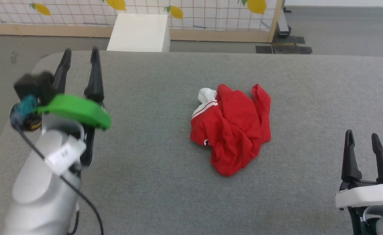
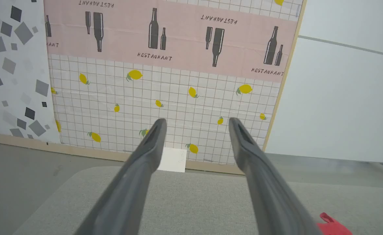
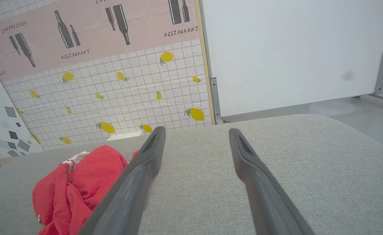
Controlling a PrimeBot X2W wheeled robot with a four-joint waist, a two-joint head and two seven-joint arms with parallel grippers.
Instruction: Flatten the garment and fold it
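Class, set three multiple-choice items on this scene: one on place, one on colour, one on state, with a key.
1. Where does the garment lie? A) on the table B) on the floor C) in a gripper
2. Its main colour? A) blue B) red C) green
3. Its state? A) folded B) spread flat C) crumpled
Key: 1 A, it rests on the grey table; 2 B, the cloth is bright red; 3 C, it sits bunched in a heap.
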